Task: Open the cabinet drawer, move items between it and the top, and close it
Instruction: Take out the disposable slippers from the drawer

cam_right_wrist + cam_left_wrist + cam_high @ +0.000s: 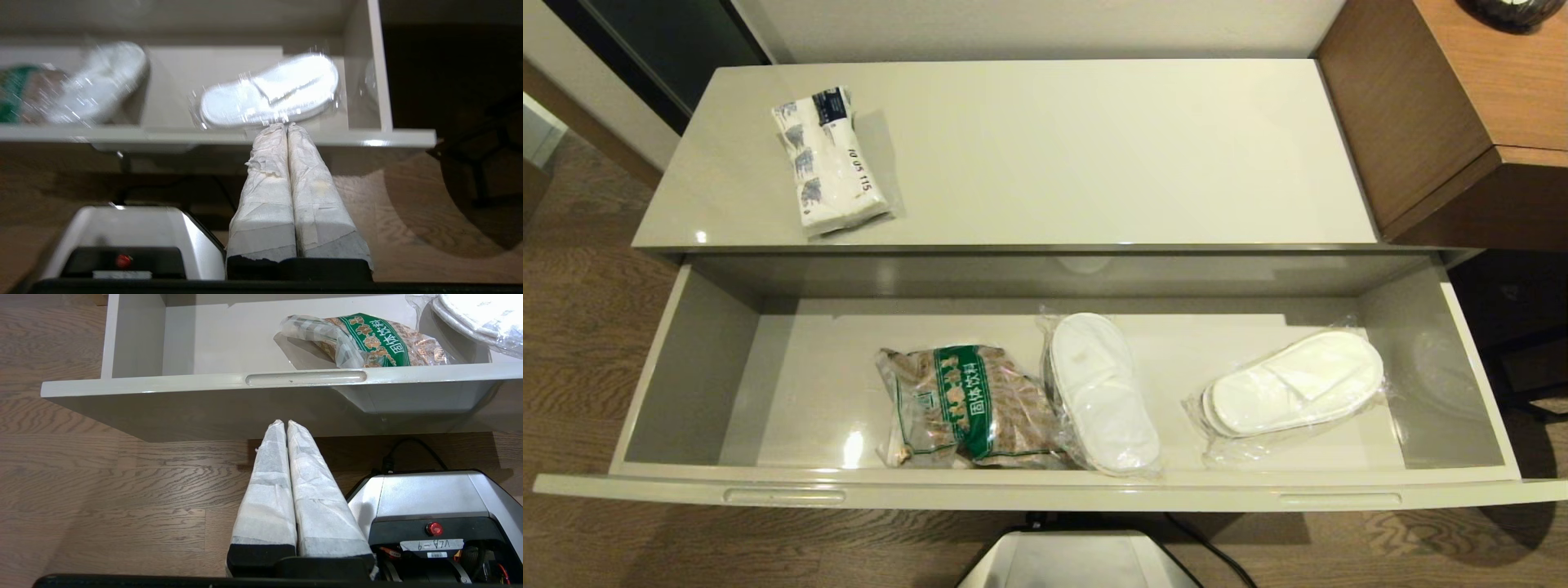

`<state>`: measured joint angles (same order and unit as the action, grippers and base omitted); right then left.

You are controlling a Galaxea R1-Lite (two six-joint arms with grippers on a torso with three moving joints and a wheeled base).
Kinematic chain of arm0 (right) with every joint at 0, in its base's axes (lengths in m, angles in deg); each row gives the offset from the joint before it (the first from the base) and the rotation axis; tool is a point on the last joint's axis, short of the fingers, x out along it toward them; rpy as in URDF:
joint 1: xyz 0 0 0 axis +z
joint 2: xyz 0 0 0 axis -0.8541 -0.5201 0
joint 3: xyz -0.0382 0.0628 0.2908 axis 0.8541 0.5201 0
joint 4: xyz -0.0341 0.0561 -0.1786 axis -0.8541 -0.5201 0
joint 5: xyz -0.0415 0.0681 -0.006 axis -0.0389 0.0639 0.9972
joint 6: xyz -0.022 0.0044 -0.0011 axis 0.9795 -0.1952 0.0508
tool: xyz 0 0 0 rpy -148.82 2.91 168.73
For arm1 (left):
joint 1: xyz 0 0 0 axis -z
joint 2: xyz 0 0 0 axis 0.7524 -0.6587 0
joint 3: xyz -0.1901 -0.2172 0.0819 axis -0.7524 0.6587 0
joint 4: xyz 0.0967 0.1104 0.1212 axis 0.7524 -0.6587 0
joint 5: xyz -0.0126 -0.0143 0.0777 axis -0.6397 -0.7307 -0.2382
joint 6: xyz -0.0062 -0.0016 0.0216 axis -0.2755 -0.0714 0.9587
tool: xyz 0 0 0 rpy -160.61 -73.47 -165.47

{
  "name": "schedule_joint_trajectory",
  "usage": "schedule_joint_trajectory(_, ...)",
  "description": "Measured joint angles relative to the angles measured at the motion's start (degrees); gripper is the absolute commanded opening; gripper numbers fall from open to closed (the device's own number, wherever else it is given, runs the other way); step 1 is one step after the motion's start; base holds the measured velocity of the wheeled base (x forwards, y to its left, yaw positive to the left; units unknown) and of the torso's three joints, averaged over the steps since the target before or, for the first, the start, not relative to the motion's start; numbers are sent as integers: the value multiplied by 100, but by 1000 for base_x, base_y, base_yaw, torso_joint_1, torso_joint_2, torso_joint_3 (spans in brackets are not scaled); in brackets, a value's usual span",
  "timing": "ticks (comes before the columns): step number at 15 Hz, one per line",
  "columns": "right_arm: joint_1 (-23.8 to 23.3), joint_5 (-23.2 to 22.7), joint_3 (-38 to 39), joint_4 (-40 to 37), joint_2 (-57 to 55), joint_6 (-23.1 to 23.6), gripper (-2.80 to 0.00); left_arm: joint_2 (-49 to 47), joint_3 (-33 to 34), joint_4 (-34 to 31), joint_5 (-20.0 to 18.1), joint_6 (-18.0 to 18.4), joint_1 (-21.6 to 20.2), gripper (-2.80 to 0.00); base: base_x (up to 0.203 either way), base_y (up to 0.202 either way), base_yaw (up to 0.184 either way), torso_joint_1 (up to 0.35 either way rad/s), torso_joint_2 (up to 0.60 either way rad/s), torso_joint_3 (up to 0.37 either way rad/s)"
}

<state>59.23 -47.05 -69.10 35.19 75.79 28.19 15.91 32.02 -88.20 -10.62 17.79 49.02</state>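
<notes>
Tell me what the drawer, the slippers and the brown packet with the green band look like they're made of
The cabinet drawer looks like lacquered board, glossy cream, going by its sharp light reflections. The two pairs of slippers seem to be soft white cloth sealed in clear film that crinkles and glints. The brown packet looks like thin shiny printed plastic, wrinkled.

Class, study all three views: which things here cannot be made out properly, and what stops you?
- Dark object on the wooden desk, head view: cut off by the top edge.
- Brown packet and nearer slippers, right wrist view: blurred.
- Small print on the tissue pack, head view: too small.
- Both grippers, left and right: outside the head view.
</notes>
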Motion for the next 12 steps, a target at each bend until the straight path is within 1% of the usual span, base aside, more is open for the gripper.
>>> schedule_joint_trajectory(3,0,-288,-1790,-1138,-3,-209,-280,0,0,-2,0,2,-6,-280,0,0,0,0,0,0)
schedule_joint_trajectory(4,-7,-339,-2372,-1425,-88,-345,-280,0,0,-2,-1,1,-6,-280,0,0,0,0,0,0)
schedule_joint_trajectory(6,-37,-308,-3561,-1577,-629,-827,-280,0,0,-4,1,-1,-1,-280,0,0,0,0,0,0)
schedule_joint_trajectory(8,-67,-280,-5111,-1828,-1749,-1372,-280,0,0,-1,0,-1,-6,-280,0,0,0,0,0,0)
schedule_joint_trajectory(9,-78,-375,-5650,-1980,-2261,-1529,-280,0,0,-2,0,0,-6,-280,0,0,0,0,0,0)
schedule_joint_trajectory(10,-88,-603,-6257,-2216,-2929,-1670,-280,0,0,-2,0,0,-6,-280,0,0,0,0,0,0)
schedule_joint_trajectory(11,-95,-845,-6630,-2454,-3559,-1757,-280,0,0,-2,0,0,0,-280,0,0,0,0,0,0)
schedule_joint_trajectory(12,-91,-1015,-6798,-2667,-4063,-1811,-280,0,0,0,-2,0,0,-280,0,0,0,0,0,0)
